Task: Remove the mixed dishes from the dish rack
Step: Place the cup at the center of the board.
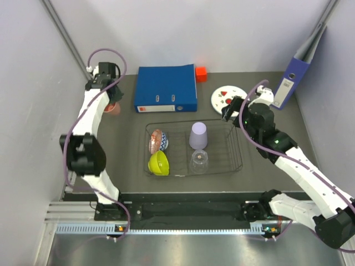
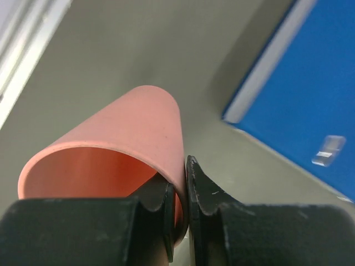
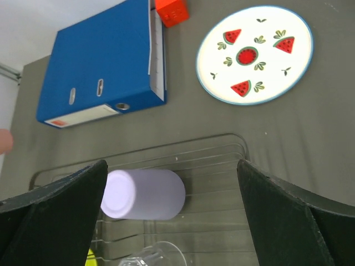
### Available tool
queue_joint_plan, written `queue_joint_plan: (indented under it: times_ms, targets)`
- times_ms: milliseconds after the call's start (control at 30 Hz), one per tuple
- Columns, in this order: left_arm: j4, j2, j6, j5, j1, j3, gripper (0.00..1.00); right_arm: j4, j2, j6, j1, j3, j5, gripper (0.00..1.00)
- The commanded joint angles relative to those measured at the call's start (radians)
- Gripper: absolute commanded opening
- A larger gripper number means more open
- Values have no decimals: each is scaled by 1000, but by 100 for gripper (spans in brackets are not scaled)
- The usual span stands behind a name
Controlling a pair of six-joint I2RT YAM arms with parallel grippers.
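Counted two arms nearest the overhead camera, a left arm (image 1: 89, 155) and a right arm (image 1: 302, 169), bolted at the near edge of the table (image 1: 122, 155). Found four dishes in the dish rack (image 1: 239, 158): one patterned bowl (image 1: 158, 139) and one lime-yellow bowl (image 1: 159, 162) at its left end, one lilac cup (image 1: 198, 135) and one clear tumbler (image 1: 199, 160) mid-rack. Noted one white plate (image 1: 229, 97) on the table beyond the rack's far right corner, one orange-red cube (image 1: 201, 72), one flat binder (image 1: 166, 88) and one leaning binder (image 1: 297, 69).

Through the left wrist, saw the left gripper (image 2: 180, 183) pinched nearly closed on the wall of one salmon-pink cup (image 2: 127, 133), outside the rack beside the flat binder.

Through the right wrist, saw the right gripper (image 3: 172, 163) spread wide and empty above the rack, near its far right corner.
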Motion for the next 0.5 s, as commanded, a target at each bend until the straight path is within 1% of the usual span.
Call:
queue_joint_plan:
  times_ms: [0, 100, 200, 300, 467]
  targets:
    - [-143, 136, 49, 52, 9, 113, 0, -27, -12, -26, 18, 6, 62, 100]
    - [-109, 173, 62, 83, 9, 93, 0, -16, -23, -22, 18, -17, 48, 100]
    - [-111, 230, 79, 86, 17, 110, 0, -17, -19, -20, 18, -31, 37, 100]
    - [-129, 291, 78, 126, 21, 139, 0, -22, -16, -20, 18, -43, 28, 100]
    - [-137, 333, 70, 143, 21, 144, 0, -14, -24, -19, 20, -69, 13, 100]
